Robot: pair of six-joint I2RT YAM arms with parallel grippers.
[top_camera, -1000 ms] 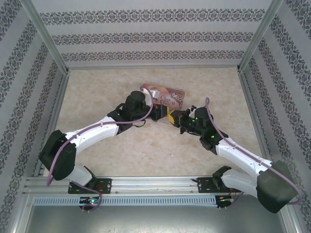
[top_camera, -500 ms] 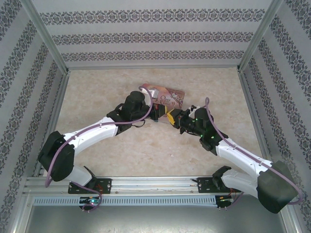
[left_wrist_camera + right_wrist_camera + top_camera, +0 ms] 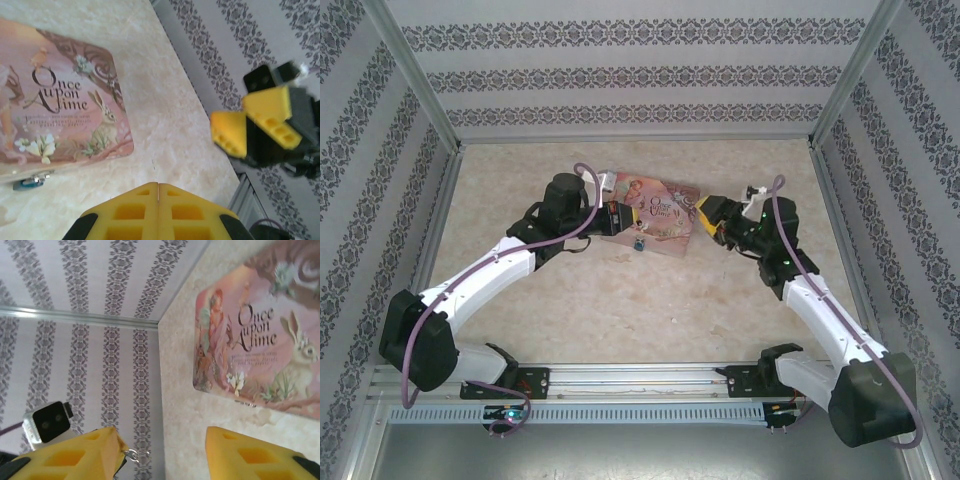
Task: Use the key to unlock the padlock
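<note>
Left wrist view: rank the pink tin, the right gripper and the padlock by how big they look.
1. pink tin, the largest.
2. right gripper, clearly smaller.
3. padlock, a tiny blue body at the tin's edge.

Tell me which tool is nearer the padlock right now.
Left. The left tool is at the left end of the tin, just beyond the padlock lying at its near edge. The right tool is off its right end, farther away.
</note>
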